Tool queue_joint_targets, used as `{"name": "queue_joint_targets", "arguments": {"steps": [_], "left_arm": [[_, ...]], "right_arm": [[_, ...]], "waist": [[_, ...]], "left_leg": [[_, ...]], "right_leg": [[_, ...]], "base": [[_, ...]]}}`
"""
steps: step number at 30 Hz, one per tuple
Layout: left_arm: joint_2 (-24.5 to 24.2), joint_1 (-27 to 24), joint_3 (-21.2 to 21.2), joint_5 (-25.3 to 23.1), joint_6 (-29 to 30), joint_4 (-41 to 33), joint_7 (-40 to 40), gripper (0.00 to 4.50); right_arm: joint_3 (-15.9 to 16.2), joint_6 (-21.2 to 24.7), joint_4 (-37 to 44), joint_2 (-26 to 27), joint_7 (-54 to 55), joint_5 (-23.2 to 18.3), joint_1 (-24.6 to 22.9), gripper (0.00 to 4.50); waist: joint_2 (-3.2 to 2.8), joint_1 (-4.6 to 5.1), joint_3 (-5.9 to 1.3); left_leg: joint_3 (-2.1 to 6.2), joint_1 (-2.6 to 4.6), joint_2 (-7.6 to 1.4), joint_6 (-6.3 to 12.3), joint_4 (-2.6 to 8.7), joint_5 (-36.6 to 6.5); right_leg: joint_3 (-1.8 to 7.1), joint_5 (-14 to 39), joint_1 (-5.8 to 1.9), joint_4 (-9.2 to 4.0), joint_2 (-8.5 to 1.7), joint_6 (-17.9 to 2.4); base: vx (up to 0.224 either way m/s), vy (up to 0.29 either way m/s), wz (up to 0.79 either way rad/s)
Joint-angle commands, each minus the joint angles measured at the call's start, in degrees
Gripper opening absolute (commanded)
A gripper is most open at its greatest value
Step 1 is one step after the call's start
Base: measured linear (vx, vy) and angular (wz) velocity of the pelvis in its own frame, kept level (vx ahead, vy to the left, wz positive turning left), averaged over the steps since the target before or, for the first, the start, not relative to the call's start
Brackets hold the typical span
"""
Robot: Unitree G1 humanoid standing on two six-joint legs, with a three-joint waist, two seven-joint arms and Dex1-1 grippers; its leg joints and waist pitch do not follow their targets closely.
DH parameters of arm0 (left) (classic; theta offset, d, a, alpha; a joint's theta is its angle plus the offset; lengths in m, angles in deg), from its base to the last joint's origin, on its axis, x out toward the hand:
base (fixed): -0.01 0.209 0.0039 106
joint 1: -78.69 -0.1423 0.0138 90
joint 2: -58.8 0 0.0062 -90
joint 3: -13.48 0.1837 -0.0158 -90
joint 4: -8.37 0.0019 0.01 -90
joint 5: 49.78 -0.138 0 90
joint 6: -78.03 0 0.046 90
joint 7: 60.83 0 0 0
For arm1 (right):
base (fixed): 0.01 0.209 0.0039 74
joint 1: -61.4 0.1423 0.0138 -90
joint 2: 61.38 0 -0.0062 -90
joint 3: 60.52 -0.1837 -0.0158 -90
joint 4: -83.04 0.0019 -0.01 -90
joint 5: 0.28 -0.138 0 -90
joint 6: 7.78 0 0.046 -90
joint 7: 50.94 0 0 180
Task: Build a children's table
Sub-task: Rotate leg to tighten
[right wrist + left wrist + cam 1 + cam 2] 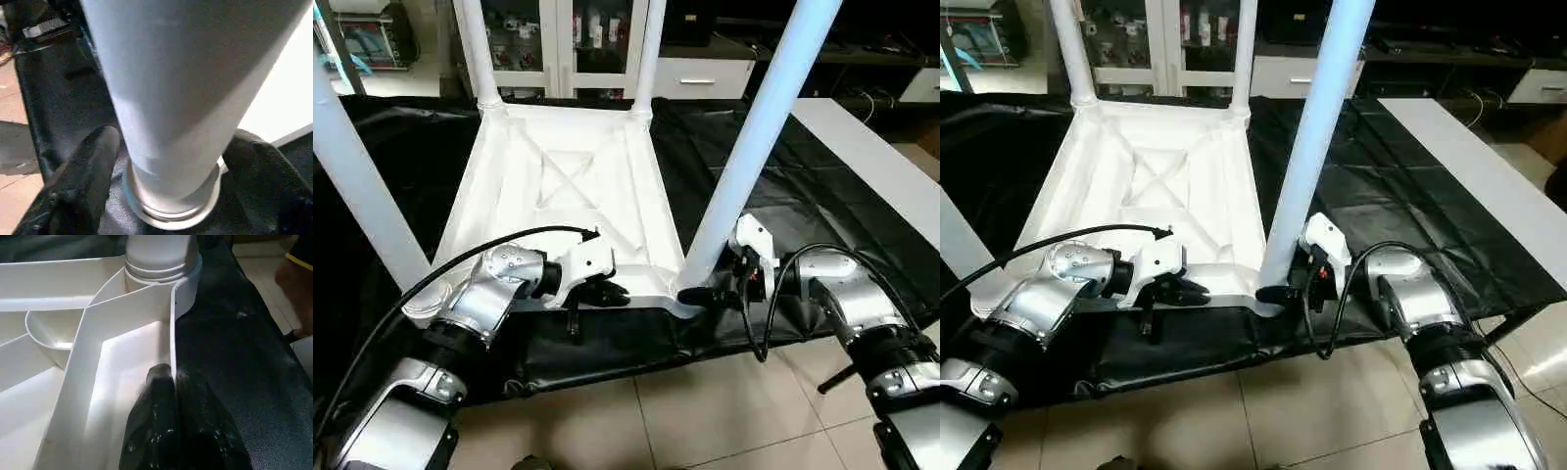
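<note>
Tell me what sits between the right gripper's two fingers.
The base of the near right leg of the upturned table, straddled by the right gripper, as the right wrist view shows.

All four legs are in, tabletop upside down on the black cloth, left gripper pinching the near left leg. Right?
Not quite. The left gripper is shut on the tabletop's near rim, as the left wrist view shows, not on a leg. The rest stands.

- Children's table [570, 186]: white plastic, X-ribbed underside; white legs [759, 132].
- Work table cloth [783, 186]: glossy black.
- Forearms [862, 304]: silver; gripper fingers [171, 431] black.
- Floor [705, 421]: beige tiles.
</note>
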State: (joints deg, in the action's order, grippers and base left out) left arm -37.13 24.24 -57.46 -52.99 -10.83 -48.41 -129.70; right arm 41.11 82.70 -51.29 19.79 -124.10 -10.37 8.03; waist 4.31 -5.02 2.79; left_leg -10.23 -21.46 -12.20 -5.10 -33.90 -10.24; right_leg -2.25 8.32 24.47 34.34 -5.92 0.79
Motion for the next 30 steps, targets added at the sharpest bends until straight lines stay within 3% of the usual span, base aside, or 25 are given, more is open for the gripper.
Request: {"name": "queue_joint_targets", "arguments": {"steps": [1,2,3,4,6,14,15,16,22,23,25,26,28,30], "left_arm": [[0.52,-1.10,1.89,-0.55,-0.56,0.78,-1.42,0.00],[0.52,-1.10,1.89,-0.55,-0.56,0.78,-1.42,0.00],[0.59,-0.77,1.85,-0.69,-0.93,1.53,-1.35,0.00],[0.63,-0.70,1.86,-0.72,-0.93,1.60,-1.35,0.00],[1.44,0.46,2.18,-0.77,-0.57,2.34,-1.78,0.00],[1.44,0.50,2.64,-0.97,-0.46,2.34,-2.17,0.00],[1.07,0.34,2.54,-0.99,-0.67,2.41,-2.46,0.00],[0.90,0.27,2.45,-1.04,-0.79,2.56,-2.55,0.00],[1.59,0.33,1.95,-1.45,0.61,3.12,-0.37,0.00],[3.06,0.78,0.70,-1.45,3.85,2.42,3.69,0.00],[4.36,1.14,-0.55,-1.08,6.13,1.97,6.77,0.00],[5.86,1.88,-1.54,-2.04,8.30,2.28,12.10,0.00],[6.52,2.17,-2.01,-2.54,9.13,2.48,14.65,0.00],[9.31,3.75,-4.77,-3.14,12.82,3.51,23.70,0.00]], "right_arm": [[0.37,-1.57,-1.46,0.41,-1.00,1.62,1.24,3.13],[0.37,-1.57,-1.46,0.41,-1.00,1.62,1.24,3.00],[0.14,-2.20,-2.91,0.81,-0.90,1.64,1.85,3.00],[0.12,-2.26,-3.08,0.84,-0.92,1.63,1.93,2.85],[0.18,-3.51,-5.44,1.28,-1.39,1.71,3.02,2.69],[-0.45,-4.52,-7.72,2.46,-1.99,2.05,3.02,2.11],[-0.55,-4.82,-8.13,2.94,-1.83,2.06,2.88,2.09],[-0.65,-4.95,-8.47,3.23,-1.62,2.01,2.88,2.08],[-3.95,-4.92,-10.74,5.14,5.80,0.68,3.79,2.06],[-6.28,-5.45,-11.78,7.29,14.83,0.58,4.34,2.06],[-8.60,-4.82,-12.52,9.51,22.45,-0.18,4.79,2.05],[-10.38,-4.30,-12.53,12.49,29.18,-0.72,4.88,2.04],[-10.96,-4.16,-12.51,13.77,32.04,-0.80,4.86,2.04],[-11.14,-5.89,-12.21,17.56,39.85,0.83,4.92,2.03]], "waist": [[0.19,0.25,-3.80],[0.29,0.19,-3.79],[-0.66,0.12,-3.78],[-0.33,0.38,-3.80],[-0.60,0.32,-3.81],[-0.67,0.27,-3.88],[-1.22,0.30,-3.89],[-1.31,0.39,-3.91],[-0.96,1.03,-3.49],[-0.56,1.59,-3.40],[-0.70,2.40,-3.36],[-0.72,2.84,-3.42],[-0.83,3.17,-3.45],[-1.07,3.32,-3.54]], "left_leg": [[-0.54,0.60,-0.70,1.91,4.09,-14.53],[-0.56,0.65,-0.67,1.86,4.10,-14.41],[-0.43,0.72,-0.68,1.63,4.19,-14.70],[-0.53,0.62,-0.61,1.59,4.17,-14.93],[-0.47,0.72,-0.60,1.15,4.20,-16.33],[-0.44,0.80,-0.73,1.16,4.28,-16.94],[-0.41,0.89,-0.74,1.00,4.28,-17.24],[-0.44,0.95,-0.76,0.91,4.30,-17.50],[0.02,1.13,-0.75,-0.79,4.69,-22.85],[0.10,1.10,-0.78,-1.27,4.75,-23.38],[0.43,0.89,-0.54,-2.24,4.87,-23.64],[0.69,0.58,-0.50,-2.57,4.95,-23.49],[0.74,0.65,-0.41,-2.63,4.90,-23.72],[0.49,0.77,-0.37,-2.07,4.74,-23.43]], "right_leg": [[0.99,16.66,-2.67,-3.44,-1.46,-11.87],[0.97,16.54,-2.71,-3.44,-1.42,-11.94],[1.02,16.40,-2.67,-3.36,-1.47,-12.10],[0.98,16.35,-2.69,-3.50,-1.30,-12.12],[0.95,17.05,-2.70,-3.53,-1.32,-12.37],[0.87,15.43,-2.82,-3.37,-1.17,-13.22],[0.93,15.38,-2.75,-3.34,-1.21,-13.38],[0.93,15.25,-2.71,-3.42,-1.18,-13.45],[0.77,23.86,-2.48,-4.18,-1.33,-11.44],[0.84,24.52,-2.25,-4.28,-1.35,-11.20],[0.63,27.14,-2.42,-4.43,-1.44,-10.20],[0.46,28.40,-2.58,-4.49,-1.48,-9.31],[0.34,29.08,-2.49,-4.82,-1.44,-8.72],[0.51,27.63,-2.03,-4.93,-1.26,-8.94]], "base": [[0.000,0.000,0.00],[0.000,0.000,0.00],[0.000,0.000,0.00],[0.000,0.000,0.00],[0.000,0.000,0.00],[0.000,0.000,0.00],[0.000,0.000,0.00],[0.000,0.000,0.00],[0.000,0.000,0.00],[0.000,0.000,0.00],[0.000,0.000,0.00],[0.000,0.000,0.00],[0.000,0.000,0.00],[0.000,0.000,0.00]]}}
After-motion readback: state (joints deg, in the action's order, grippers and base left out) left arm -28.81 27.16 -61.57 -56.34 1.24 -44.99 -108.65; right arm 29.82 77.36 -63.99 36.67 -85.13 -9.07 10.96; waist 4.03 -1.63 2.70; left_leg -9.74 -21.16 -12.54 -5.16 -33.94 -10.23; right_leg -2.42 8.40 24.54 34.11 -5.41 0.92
